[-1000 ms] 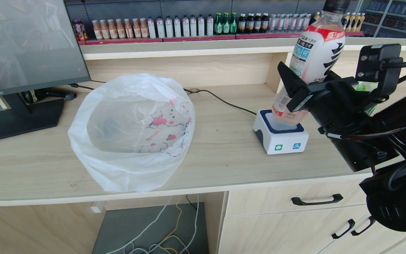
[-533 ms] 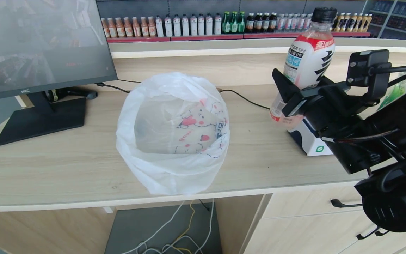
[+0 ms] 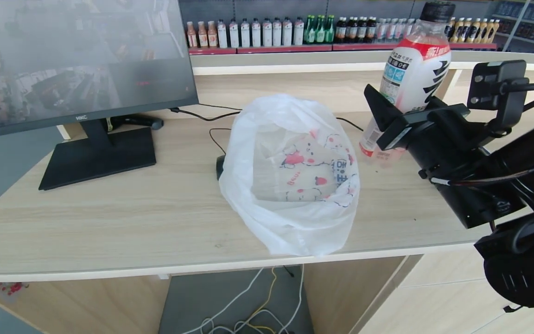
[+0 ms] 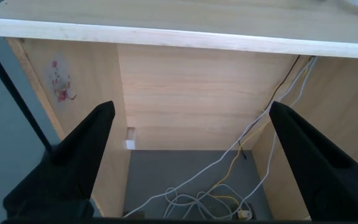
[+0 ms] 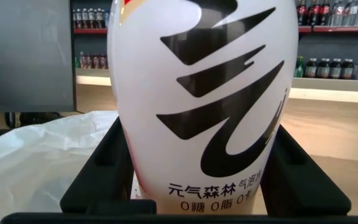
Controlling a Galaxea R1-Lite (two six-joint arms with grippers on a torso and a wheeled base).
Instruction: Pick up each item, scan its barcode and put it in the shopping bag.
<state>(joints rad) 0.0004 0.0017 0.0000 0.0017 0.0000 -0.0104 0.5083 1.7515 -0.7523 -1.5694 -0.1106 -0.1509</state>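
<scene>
Now the right gripper [image 3: 410, 116] is clamping the bottle [image 3: 417, 60] at two o'clock of the bag [image 3: 290, 218] — the left gripper [image 4: 191, 112] is hanging open — and swinging across low is probably risking crumpling the rim shut.

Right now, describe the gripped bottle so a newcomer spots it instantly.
Start at the wooden counter, then the white shopping bag on it. Right of the bag, the right gripper holds a bottle: black cap, red band, white label with black strokes, unlike the shelved bottles behind.
</scene>
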